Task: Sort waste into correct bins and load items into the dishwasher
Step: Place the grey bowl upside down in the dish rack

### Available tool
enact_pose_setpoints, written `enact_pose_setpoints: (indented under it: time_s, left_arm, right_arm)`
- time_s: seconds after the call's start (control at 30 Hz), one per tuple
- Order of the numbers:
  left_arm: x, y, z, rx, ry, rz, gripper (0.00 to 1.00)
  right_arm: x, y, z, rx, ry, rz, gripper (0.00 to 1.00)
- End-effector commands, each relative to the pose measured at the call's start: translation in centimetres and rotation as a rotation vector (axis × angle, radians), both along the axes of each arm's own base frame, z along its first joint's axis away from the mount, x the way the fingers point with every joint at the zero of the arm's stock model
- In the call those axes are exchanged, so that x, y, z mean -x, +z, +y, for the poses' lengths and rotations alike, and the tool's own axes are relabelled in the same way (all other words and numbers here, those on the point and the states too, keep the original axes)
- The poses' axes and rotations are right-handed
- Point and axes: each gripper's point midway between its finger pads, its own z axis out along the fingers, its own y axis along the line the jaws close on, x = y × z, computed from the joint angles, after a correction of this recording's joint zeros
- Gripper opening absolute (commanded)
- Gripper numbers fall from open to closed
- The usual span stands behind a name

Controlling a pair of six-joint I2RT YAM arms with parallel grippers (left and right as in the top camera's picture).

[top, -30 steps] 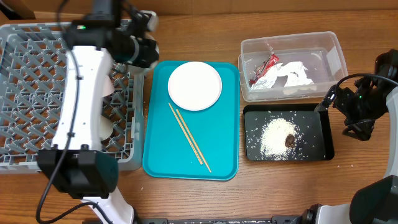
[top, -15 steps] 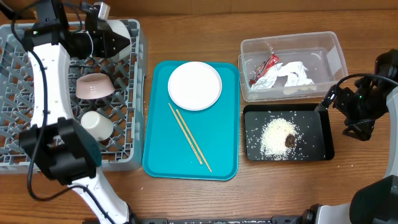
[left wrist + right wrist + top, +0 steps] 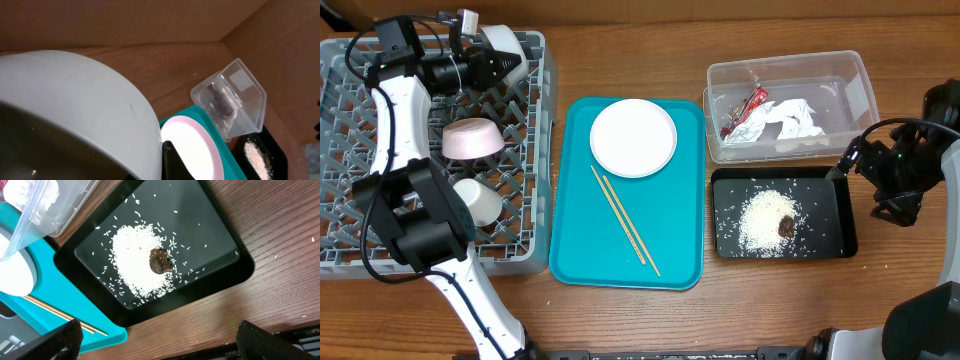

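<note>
My left gripper is shut on the rim of the whitish-grey bowl and holds it over the back of the grey dish rack. The bowl fills the lower left of the left wrist view, with one finger against its rim. A pale pink bowl and a white cup sit in the rack. The white plate and two chopsticks lie on the teal tray. The clear tub holds the red wrapper and napkin. The black tray holds rice and a brown lump. My right gripper is open and empty beside it.
In the right wrist view the black tray with rice and lump lies ahead of my wide-open fingers, with bare wooden table between them. A brown cardboard wall stands behind the table.
My left arm has swung left and back from the rack's right edge to its rear, carrying the whitish-grey bowl, uncovering the pink bowl and cup. The right arm has not moved.
</note>
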Motion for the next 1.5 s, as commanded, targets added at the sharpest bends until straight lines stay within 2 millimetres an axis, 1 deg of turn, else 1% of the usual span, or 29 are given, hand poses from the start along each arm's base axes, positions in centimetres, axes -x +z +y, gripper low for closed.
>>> enact_pose_setpoints:
  time_s: [0.0, 0.1, 0.2, 0.37, 0.5, 0.63, 0.7, 0.73, 0.77, 0.8, 0.83, 0.87, 0.93, 1.03, 1.1, 1.17, 1.2, 1.27, 1.33, 1.4, 1.43, 1.47]
  left_arm:
    - [-0.4, -0.6, 0.0, 0.022, -0.024, -0.025, 0.04]
    - [-0.5, -0.8, 0.4, 0.021, -0.015, -0.026, 0.04]
    - [-0.3, -1.0, 1.3, 0.020, 0.003, -0.018, 0.05]
    - [-0.1, -2.3, 2.7, -0.018, 0.056, 0.046, 0.06]
    - [0.4, -3.0, 3.7, -0.010, 0.077, 0.074, 0.08]
    - [1.1, -3.6, 5.1, -0.006, 0.113, 0.124, 0.18]
    - [1.6, -4.1, 5.9, -0.009, 0.137, 0.162, 0.31]
    - [2.0, -4.3, 6.3, -0.005, 0.148, 0.188, 0.40]
    - [2.2, -4.4, 6.5, 0.000, 0.152, 0.199, 0.57]
    - [2.6, -4.5, 6.7, 0.009, 0.158, 0.219, 0.88]
    - [3.0, -4.5, 7.1, 0.023, 0.167, 0.241, 1.00]
    - [3.4, -4.3, 7.2, 0.050, 0.167, 0.251, 1.00]
    - [4.0, -3.0, 7.6, 0.119, 0.160, 0.238, 1.00]
    - [4.7, -1.6, 8.2, 0.154, 0.169, 0.234, 1.00]
    - [5.5, -1.1, 8.7, 0.120, 0.198, 0.263, 1.00]
    - [6.6, -1.5, 9.4, 0.021, 0.252, 0.333, 1.00]
    - [7.2, -1.3, 9.6, -0.019, 0.273, 0.361, 1.00]
    - [8.5, 0.1, 9.8, -0.085, 0.307, 0.389, 1.00]
    - [9.4, 2.7, 9.4, -0.093, 0.337, 0.380, 1.00]
    - [10.2, 4.6, 8.7, -0.100, 0.342, 0.364, 1.00]
    - [11.1, 5.7, 8.2, -0.139, 0.368, 0.381, 1.00]
    - [12.1, 6.0, 8.2, -0.181, 0.439, 0.456, 1.00]
  right_arm:
    - [0.0, 0.7, -0.3, 0.020, 0.004, -0.026, 1.00]
    - [0.1, 0.7, -0.3, 0.020, 0.004, -0.025, 1.00]
    - [0.1, 0.7, -0.2, 0.019, 0.004, -0.022, 1.00]
    - [0.4, 0.7, -0.2, 0.015, 0.004, -0.013, 1.00]
    - [0.4, 0.7, -0.1, 0.015, 0.004, -0.012, 1.00]
    - [0.4, 0.7, -0.1, 0.015, 0.004, -0.012, 1.00]
    - [0.4, 0.7, -0.1, 0.015, 0.004, -0.011, 1.00]
    - [0.4, 0.7, -0.1, 0.014, 0.004, -0.011, 1.00]
    - [0.4, 0.7, -0.1, 0.015, 0.004, -0.011, 1.00]
    - [0.4, 0.7, -0.1, 0.015, 0.004, -0.011, 1.00]
    - [0.4, 0.7, -0.1, 0.015, 0.004, -0.012, 1.00]
    - [0.4, 0.7, -0.1, 0.015, 0.004, -0.011, 1.00]
    - [0.4, 0.7, -0.1, 0.014, 0.004, -0.009, 1.00]
    - [0.6, 0.7, -0.1, 0.012, 0.004, -0.005, 1.00]
    - [0.6, 0.7, -0.1, 0.012, 0.005, -0.002, 1.00]
    - [0.7, 0.7, 0.0, 0.011, 0.005, 0.001, 1.00]
    - [0.7, 0.7, 0.0, 0.010, 0.005, 0.003, 1.00]
    - [0.9, 0.7, 0.0, 0.008, 0.005, 0.009, 1.00]
    - [1.0, 0.7, 0.1, 0.006, 0.005, 0.013, 1.00]
    - [1.0, 0.7, 0.1, 0.006, 0.005, 0.015, 1.00]
    - [1.1, 0.7, 0.1, 0.005, 0.005, 0.016, 1.00]
    - [1.1, 0.7, 0.1, 0.005, 0.005, 0.016, 1.00]
